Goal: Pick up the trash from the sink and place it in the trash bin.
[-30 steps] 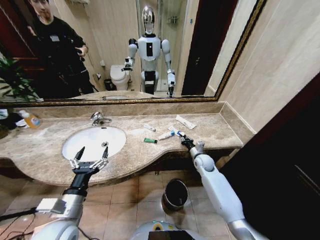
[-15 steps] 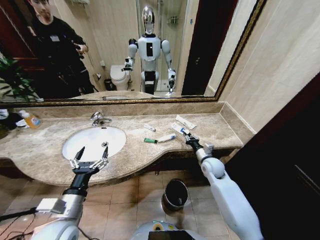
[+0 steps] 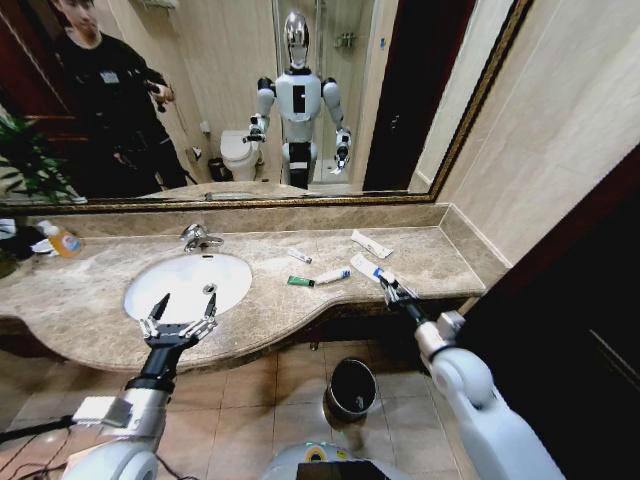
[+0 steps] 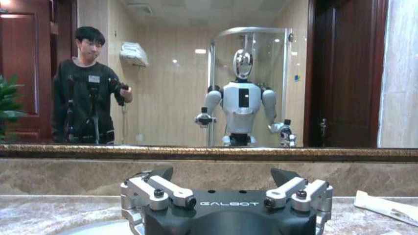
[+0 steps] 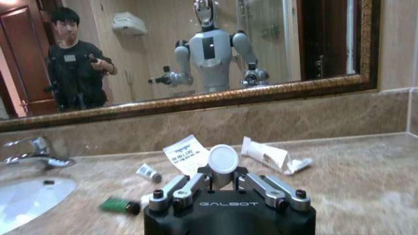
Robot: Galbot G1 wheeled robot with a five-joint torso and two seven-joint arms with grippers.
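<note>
Marble counter edge (image 3: 330, 318), right claw (image 3: 392, 287) pinching white-and-blue tube (image 3: 366, 268), left claw (image 3: 178, 318) spread.

"GALBOT" on left gripper (image 4: 225, 193), "GALBOT" on right gripper (image 5: 222, 188)

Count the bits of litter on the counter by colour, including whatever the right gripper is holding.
White: 2, flat packet, small tube
White-and-blue: 2, loose tube, held tube in right gripper
Green: 1, little packet
Total: 5
</note>
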